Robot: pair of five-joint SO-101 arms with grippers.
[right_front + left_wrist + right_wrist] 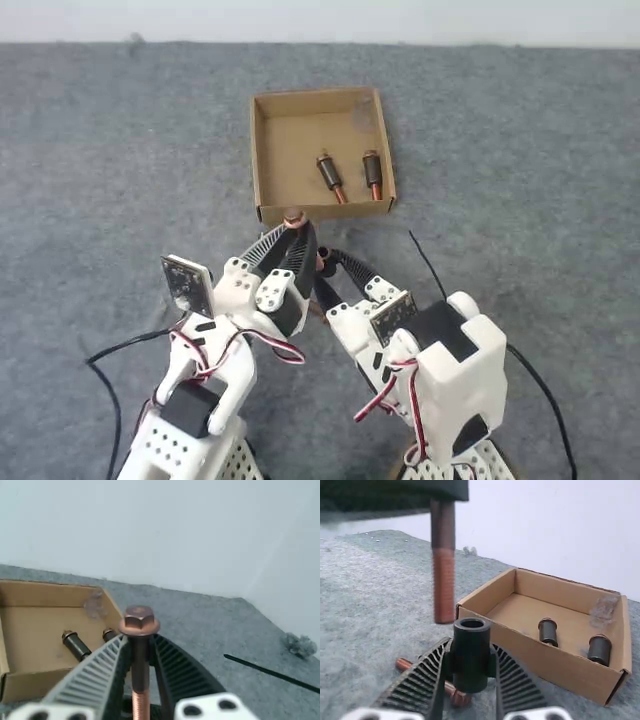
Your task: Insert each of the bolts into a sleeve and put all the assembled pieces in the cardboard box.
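The left gripper (140, 644) is pinching a bolt (139, 622) upright, head up, its threaded tip hanging just above and slightly beside the bore of the sleeve (471, 645), which the right gripper (471, 651) is clamping upright. Two assembled pieces (331, 175) are lying in the cardboard box (257, 150) beyond. Since the tip is sitting off-centre, lowering it now is risking a catch on the rim, tilting the sleeve

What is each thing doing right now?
Left end effector: shut on held bolt.
Held bolt: upright, head up, not inserted.
Right end effector: shut on sleeve.
Sleeve: upright, empty.
Loose bolt: lying on carpet.
Cardboard box: open, holding two assembled pieces.
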